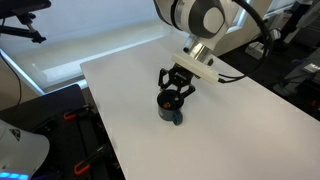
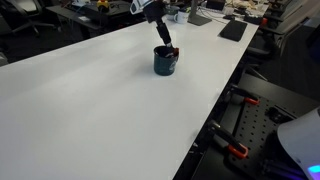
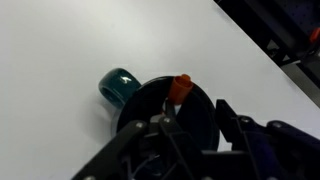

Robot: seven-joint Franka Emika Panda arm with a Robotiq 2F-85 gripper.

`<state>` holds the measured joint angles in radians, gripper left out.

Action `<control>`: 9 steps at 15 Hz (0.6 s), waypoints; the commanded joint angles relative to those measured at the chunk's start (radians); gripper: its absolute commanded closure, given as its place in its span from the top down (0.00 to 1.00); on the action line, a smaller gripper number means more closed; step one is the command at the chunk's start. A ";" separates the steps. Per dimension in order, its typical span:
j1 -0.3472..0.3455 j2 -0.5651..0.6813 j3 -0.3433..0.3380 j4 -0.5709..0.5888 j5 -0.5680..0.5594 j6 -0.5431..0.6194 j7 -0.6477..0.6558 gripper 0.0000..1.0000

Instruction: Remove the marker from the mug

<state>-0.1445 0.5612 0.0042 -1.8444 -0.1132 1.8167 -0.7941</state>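
Lining up on the marker (image 3: 181, 88): pre-grasp, not lifted yet.
I see the gripper (image 1: 175, 96) just above the mug (image 2: 165, 66), jaws apart, holding nothing. In wrist view the marker stands inside, red end at the rim's 1 o'clock, handle (image 3: 118, 85) at 10. Next I'd descend, centre on the tip, pinch, pull straight up.

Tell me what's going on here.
The Franka arm's end effector hangs just above a dark mug on the white table, and its fingers look spread. The marker stands in the mug with its red-orange end up, not yet lifted out. The wrist view shows the mug's teal handle.
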 commanded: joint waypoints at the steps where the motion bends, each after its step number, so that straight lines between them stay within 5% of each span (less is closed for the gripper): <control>1: 0.001 -0.005 0.002 0.000 0.002 -0.023 0.028 0.77; 4: 0.001 -0.004 0.002 0.000 0.001 -0.024 0.030 0.99; 9: 0.001 -0.002 0.003 0.000 0.005 -0.026 0.028 1.00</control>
<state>-0.1445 0.5631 0.0042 -1.8450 -0.1132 1.8161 -0.7940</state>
